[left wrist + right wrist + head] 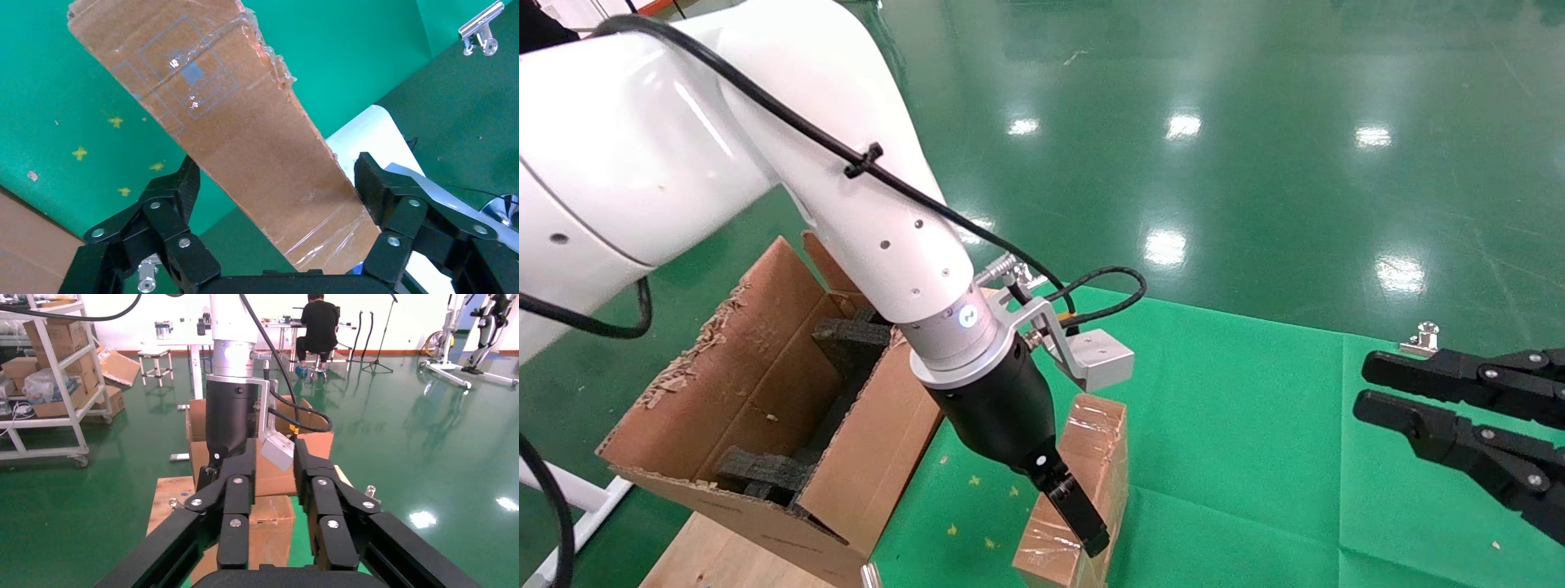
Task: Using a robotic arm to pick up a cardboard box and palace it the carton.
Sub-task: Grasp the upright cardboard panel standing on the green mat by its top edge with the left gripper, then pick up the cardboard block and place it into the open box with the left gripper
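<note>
box: small flat brown cardboard box, wrapped in shiny crinkled clear tape, faint printed squares on one face; it lies on the green cloth, just beside the carton's near wall.
left gripper: black, on the white arm with a silver wrist; left gripper is down at the box, fingers spread open on either side of it, the box between them in the wrist view, no squeeze visible.
fingers: black linked bars with silver rivets, pads apart from the box's long edges.
camera block: grey metal bracket hanging off the wrist, above the box's far end.
carton: large long corrugated brown carton, ragged torn flap edges, open top; it sits left of the cloth.
foam: black rough blocks inside the carton, with bare floor between them.
cloth: smooth green sheet, a few small yellow specks near the box; wide open stretch between box and right gripper.
right gripper: black right gripper, at the cloth's right edge well apart from the box, fingers slightly parted, holding nothing.
floor: glossy green floor beyond the cloth.
</note>
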`<state>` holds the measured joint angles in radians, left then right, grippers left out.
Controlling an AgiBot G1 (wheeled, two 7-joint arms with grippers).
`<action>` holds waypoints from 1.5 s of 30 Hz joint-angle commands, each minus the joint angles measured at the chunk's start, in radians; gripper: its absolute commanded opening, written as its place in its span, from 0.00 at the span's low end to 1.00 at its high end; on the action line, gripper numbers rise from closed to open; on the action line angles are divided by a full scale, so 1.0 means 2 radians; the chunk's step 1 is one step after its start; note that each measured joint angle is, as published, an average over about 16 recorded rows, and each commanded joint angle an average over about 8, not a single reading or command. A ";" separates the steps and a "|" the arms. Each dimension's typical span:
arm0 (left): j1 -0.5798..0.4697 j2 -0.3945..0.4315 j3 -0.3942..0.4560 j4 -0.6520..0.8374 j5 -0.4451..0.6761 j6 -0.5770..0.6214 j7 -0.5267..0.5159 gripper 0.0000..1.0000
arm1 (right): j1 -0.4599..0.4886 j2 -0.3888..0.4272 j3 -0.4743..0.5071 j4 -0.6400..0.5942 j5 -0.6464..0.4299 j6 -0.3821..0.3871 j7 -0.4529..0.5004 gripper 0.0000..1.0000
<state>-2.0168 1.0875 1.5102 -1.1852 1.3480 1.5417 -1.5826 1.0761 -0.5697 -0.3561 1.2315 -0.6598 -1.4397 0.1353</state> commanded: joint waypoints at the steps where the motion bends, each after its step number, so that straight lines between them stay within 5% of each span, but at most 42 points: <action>1: 0.000 -0.001 -0.001 0.000 0.000 0.000 0.000 0.00 | 0.000 0.000 0.000 0.000 0.000 0.000 0.000 1.00; 28: -0.011 -0.016 -0.009 0.001 -0.002 -0.003 0.004 0.00 | 0.000 0.000 0.000 0.000 0.000 0.000 0.000 1.00; 37: -0.095 -0.099 -0.050 0.037 -0.002 -0.004 0.042 0.00 | 0.000 0.000 0.000 0.000 0.000 0.000 0.000 1.00; 45: -0.203 -0.162 -0.064 0.101 0.052 0.012 0.101 0.00 | 0.000 0.000 0.000 0.000 0.000 0.000 0.000 1.00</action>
<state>-2.4050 0.7692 1.3956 -0.9880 1.4510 1.5619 -1.3797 1.0761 -0.5697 -0.3561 1.2316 -0.6598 -1.4397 0.1353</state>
